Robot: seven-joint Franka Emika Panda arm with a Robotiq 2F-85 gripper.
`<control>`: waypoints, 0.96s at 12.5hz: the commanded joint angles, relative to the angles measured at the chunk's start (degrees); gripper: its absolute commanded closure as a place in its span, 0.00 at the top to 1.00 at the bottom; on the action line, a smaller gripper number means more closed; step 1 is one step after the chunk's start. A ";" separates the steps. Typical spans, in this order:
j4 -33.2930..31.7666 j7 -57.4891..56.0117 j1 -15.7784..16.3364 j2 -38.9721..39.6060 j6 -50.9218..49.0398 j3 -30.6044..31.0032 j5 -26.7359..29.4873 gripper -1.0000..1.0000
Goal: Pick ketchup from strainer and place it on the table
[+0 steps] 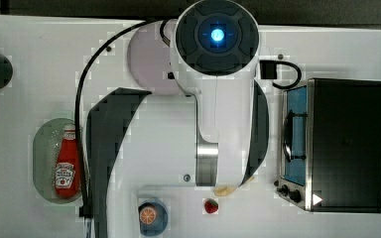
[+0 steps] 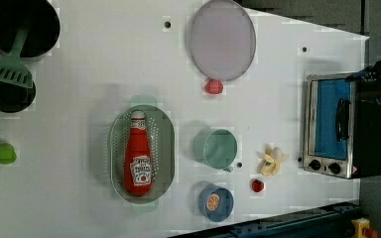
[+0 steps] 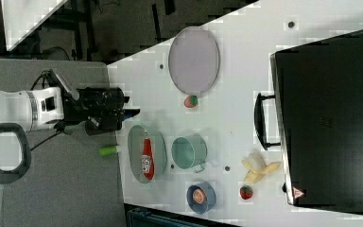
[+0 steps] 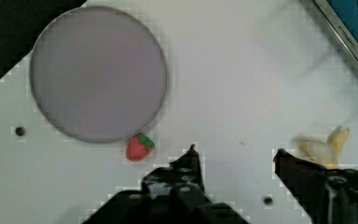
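My gripper (image 4: 235, 154) stands open with nothing between its two dark fingers (image 4: 191, 161), and in the wrist view bare table (image 4: 242, 84) lies below the gap, with a lilac plate (image 4: 98, 72), a strawberry (image 4: 139, 147) touching its rim, and a peeled banana (image 4: 326, 148) close by. The ketchup (image 2: 139, 154) is not under the hand: it lies flat inside the mint-green strainer (image 2: 166, 148), well apart from the plate and strawberry. In the left view the bottle's long axis runs along the strainer's length, white cap toward the left view's top, base toward the left view's bottom. In the top view the strainer (image 1: 42, 158) sits at the top view's far left, while the arm's body covers the middle, so I judge the hand must travel toward the top view's left and come down with the fingers set across the bottle's width. In the right view the gripper (image 3: 131, 112) hangs off to the right view's left of the strainer (image 3: 133, 146), above it in the picture. The arm hides much of the table's centre in the top view. How deep the bottle sits below the strainer's rim I cannot tell. The label print is too small to read.
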 commanded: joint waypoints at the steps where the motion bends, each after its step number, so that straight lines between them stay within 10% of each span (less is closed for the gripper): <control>1: -6.22 5.65 -5.97 -17.38 -11.05 3.11 2.28 0.79; 3: -6.22 5.65 -5.36 -16.86 -10.17 4.74 3.50 1.00; 12: -6.23 5.75 -2.10 -8.88 -2.66 24.30 3.50 1.00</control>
